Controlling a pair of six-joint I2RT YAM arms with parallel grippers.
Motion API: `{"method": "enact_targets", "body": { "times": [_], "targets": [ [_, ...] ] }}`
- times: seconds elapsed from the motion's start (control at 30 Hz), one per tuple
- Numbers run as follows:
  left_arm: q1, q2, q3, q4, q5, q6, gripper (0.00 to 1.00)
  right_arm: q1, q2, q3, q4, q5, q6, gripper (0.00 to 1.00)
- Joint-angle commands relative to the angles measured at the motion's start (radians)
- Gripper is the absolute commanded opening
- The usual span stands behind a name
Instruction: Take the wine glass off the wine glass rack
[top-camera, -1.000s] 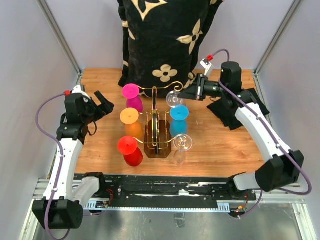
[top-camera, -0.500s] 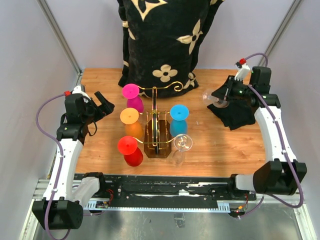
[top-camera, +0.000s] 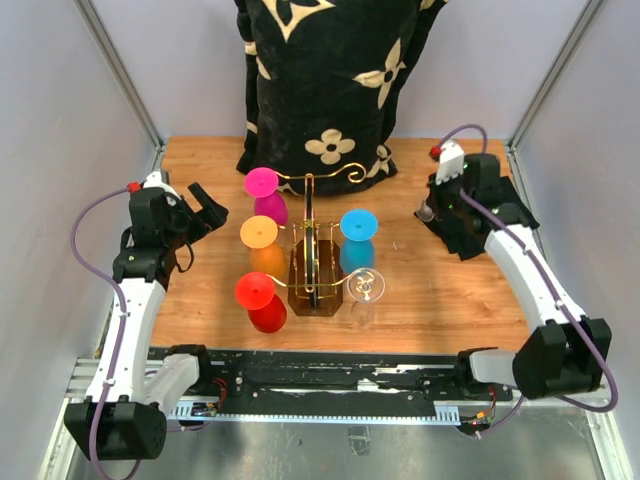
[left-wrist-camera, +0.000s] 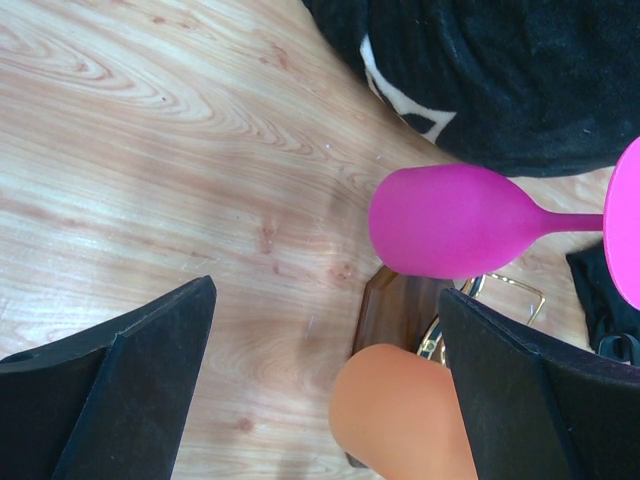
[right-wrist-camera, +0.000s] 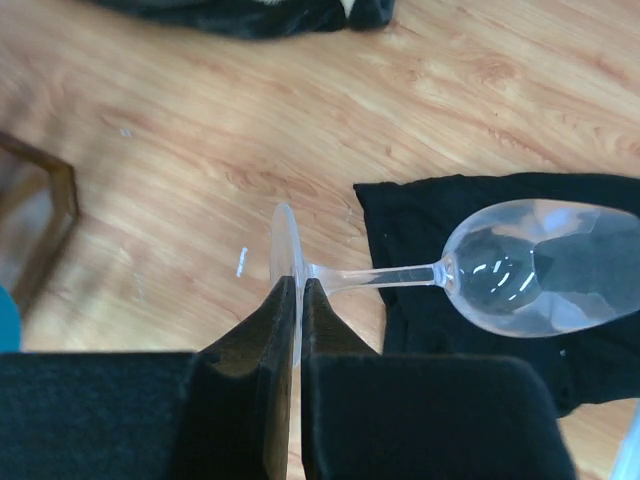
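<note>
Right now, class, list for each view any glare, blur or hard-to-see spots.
Right wrist view: white highlights on the held wine glass, sharp against the black cloth. Left wrist view: even light, pink glass crisp. Top external view: the hanging clear glass nearly vanishes against the wooden table.

A black pillow (top-camera: 330, 70) with cream flower prints stood at the back of the wooden table (top-camera: 430, 290), and there was a small black cloth (top-camera: 462, 242) lying near its right edge.
</note>
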Motion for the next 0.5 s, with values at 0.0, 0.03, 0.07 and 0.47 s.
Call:
{"method": "enact_targets", "body": {
  "times": [0.0,0.03,0.07,0.47],
  "targets": [
    [-0.002,-0.023,0.025,0.008,0.009,0.008,1.0,0.141,-0.102,-0.154,0.197,0.324,-0.278,0.01],
    [-0.002,-0.024,0.025,0.007,0.011,0.009,1.0,0.16,-0.112,-0.18,0.221,0.369,-0.298,0.01],
    [-0.002,-0.027,0.026,0.006,0.01,0.009,1.0,0.169,-0.119,-0.193,0.225,0.398,-0.305,0.01],
    [-0.002,-0.021,0.146,0.012,0.023,0.019,1.0,0.219,-0.243,-0.07,0.164,0.441,-0.378,0.01]
  ]
}}
